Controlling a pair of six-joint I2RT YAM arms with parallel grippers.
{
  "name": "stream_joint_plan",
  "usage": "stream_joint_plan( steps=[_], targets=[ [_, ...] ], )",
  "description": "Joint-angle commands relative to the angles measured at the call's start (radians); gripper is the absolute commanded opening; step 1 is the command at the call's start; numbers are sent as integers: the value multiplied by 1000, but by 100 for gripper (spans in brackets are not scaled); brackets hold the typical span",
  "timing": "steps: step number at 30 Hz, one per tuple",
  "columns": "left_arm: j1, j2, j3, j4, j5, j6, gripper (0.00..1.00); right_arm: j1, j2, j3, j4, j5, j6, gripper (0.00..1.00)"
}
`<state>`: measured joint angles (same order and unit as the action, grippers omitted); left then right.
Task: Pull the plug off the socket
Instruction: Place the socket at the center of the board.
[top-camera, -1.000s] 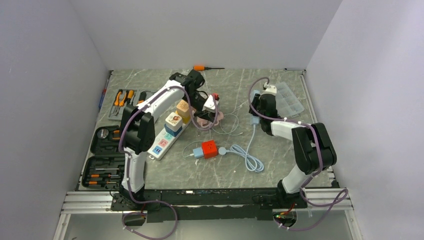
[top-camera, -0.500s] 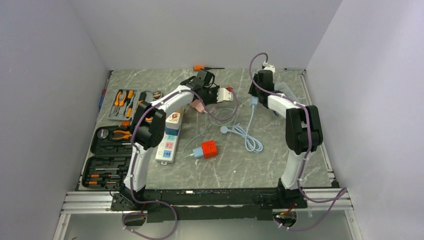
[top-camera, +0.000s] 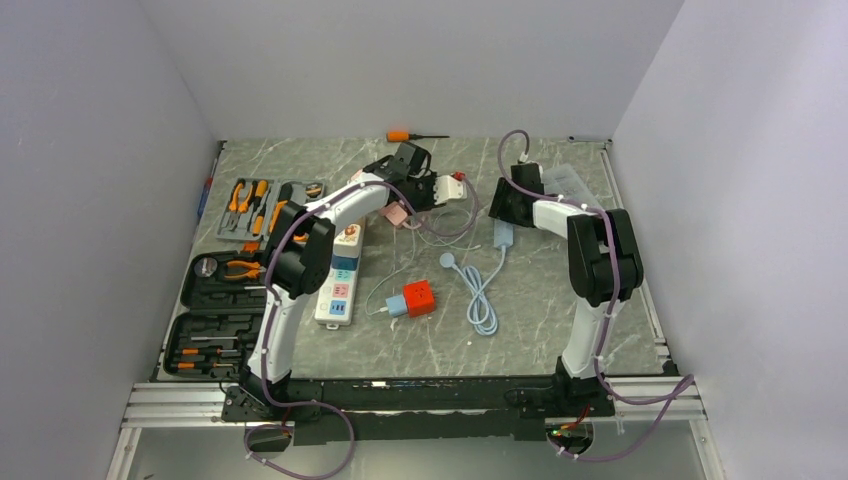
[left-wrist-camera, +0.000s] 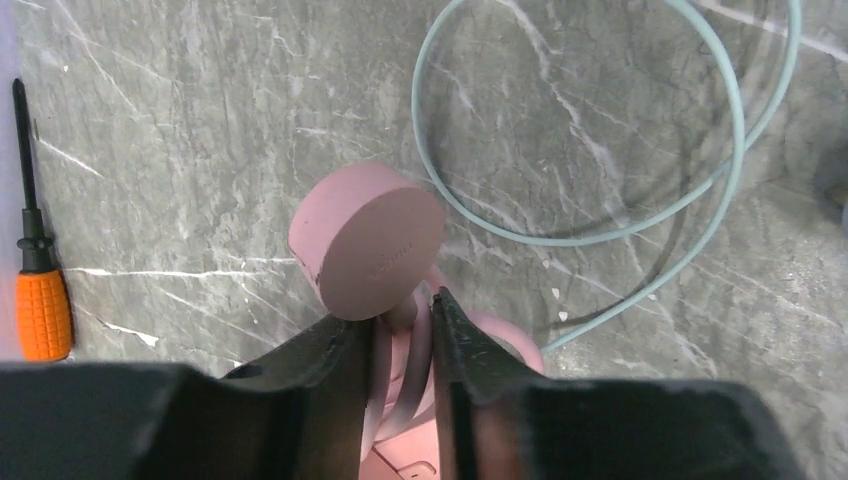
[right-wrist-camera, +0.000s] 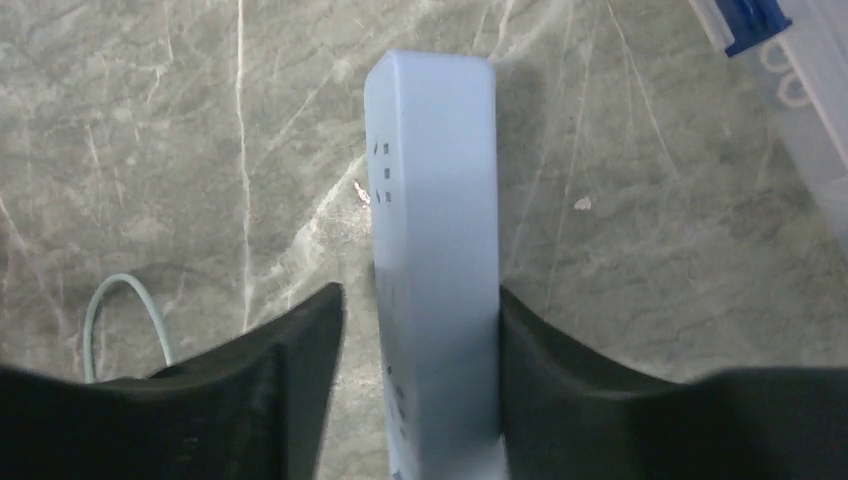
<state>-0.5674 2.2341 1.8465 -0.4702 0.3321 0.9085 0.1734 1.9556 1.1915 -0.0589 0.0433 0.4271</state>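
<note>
My left gripper (left-wrist-camera: 402, 310) is shut on the looped cable of a pink plug (left-wrist-camera: 400, 445), with its pink round puck (left-wrist-camera: 365, 240) just past the fingertips. In the top view the pink plug (top-camera: 397, 212) hangs at the left gripper (top-camera: 408, 203), off the white socket strip (top-camera: 338, 272). A light-blue block (right-wrist-camera: 430, 180) stands between the jaws of my right gripper (right-wrist-camera: 418, 292), which is open. The right finger touches it and a gap shows on the left side. The block (top-camera: 503, 235) lies on the table below the right gripper (top-camera: 502, 212).
A red cube socket (top-camera: 418, 297) with a blue plug sits mid-table beside a coiled pale-blue cable (top-camera: 481, 298). Tool trays (top-camera: 212, 310) and pliers (top-camera: 245, 195) line the left edge. An orange screwdriver (top-camera: 402, 135) lies at the back, a clear plastic box (top-camera: 570, 185) at the right.
The left arm carried the pink plug down and back, away from the socket strip. The right gripper's jaws widened around the light-blue block as the gripper came down.
</note>
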Motion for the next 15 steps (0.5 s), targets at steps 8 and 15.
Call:
stream_joint_plan(
  steps=[8, 15],
  targets=[
    [-17, 16, 195, -183, -80, -176, 99, 20, -189, -68, -78, 87, 2, 85],
    [-18, -148, 256, -364, -79, -251, 99, 159, -410, -138, -128, 251, -28, 88]
  ],
)
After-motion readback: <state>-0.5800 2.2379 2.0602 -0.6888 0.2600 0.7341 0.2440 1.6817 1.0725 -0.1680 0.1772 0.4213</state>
